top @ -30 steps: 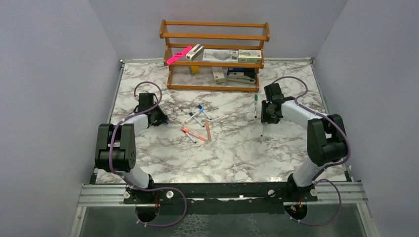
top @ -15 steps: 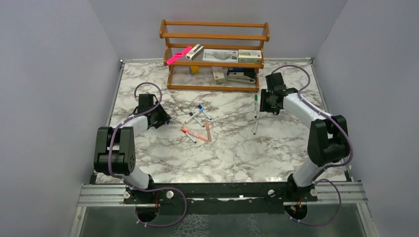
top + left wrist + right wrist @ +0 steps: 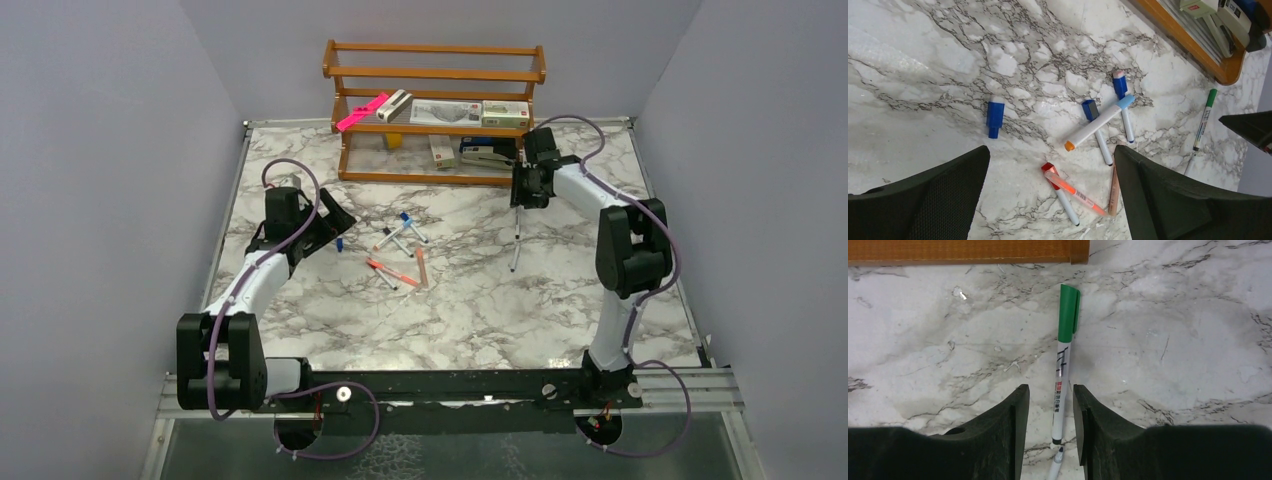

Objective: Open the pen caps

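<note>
A loose blue pen cap [image 3: 995, 116] lies on the marble, just ahead of my left gripper [image 3: 1052, 150], which is wide open and empty. Beyond it several pens lie in a heap: two blue-capped pens [image 3: 1120, 87], a light-blue and orange marker [image 3: 1098, 124], a red-capped pen [image 3: 1058, 185] and an orange pen [image 3: 1075, 190]. My right gripper [image 3: 1050, 387] is open over a green-capped pen [image 3: 1066, 340], one finger on each side of its white barrel, with gaps. An uncapped white pen [image 3: 514, 258] lies nearer the arms' bases.
A wooden shelf rack [image 3: 435, 110] stands at the back with boxes, a black stapler [image 3: 490, 155] and a pink bar [image 3: 362, 112]. Its base edge [image 3: 968, 252] is close ahead of the right gripper. Grey walls close in both sides.
My left gripper opened wide and the blue cap now lies on the table. The right gripper moved toward the shelf to the green pen, leaving a white pen on the marble.
</note>
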`<state>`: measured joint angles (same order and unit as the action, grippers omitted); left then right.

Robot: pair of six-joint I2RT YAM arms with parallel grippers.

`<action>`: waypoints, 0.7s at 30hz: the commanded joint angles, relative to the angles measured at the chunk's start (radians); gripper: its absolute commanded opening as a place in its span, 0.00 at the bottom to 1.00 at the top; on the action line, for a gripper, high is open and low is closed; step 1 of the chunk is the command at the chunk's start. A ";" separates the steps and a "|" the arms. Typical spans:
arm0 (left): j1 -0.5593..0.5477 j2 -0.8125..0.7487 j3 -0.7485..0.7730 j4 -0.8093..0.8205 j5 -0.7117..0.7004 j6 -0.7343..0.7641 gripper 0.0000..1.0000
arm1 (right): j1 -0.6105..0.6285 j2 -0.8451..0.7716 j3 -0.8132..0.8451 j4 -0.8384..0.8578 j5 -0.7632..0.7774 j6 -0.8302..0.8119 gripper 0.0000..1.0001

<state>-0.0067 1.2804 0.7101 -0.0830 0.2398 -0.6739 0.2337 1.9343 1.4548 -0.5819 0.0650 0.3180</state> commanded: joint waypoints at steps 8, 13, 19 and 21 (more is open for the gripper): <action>0.002 -0.030 -0.004 -0.003 0.121 0.026 0.99 | -0.005 0.130 0.048 -0.021 0.071 0.018 0.35; -0.006 -0.059 -0.019 0.016 0.156 0.025 0.99 | -0.004 0.165 0.062 -0.029 0.070 0.012 0.29; -0.039 -0.106 -0.055 0.034 0.194 0.003 0.99 | -0.004 0.167 0.029 -0.023 0.074 -0.009 0.10; -0.055 -0.122 -0.061 0.037 0.219 -0.002 0.99 | -0.004 0.129 -0.005 -0.009 0.065 -0.009 0.03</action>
<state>-0.0345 1.2045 0.6689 -0.0761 0.3824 -0.6636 0.2337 2.0720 1.4986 -0.5930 0.1116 0.3187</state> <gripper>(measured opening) 0.988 0.091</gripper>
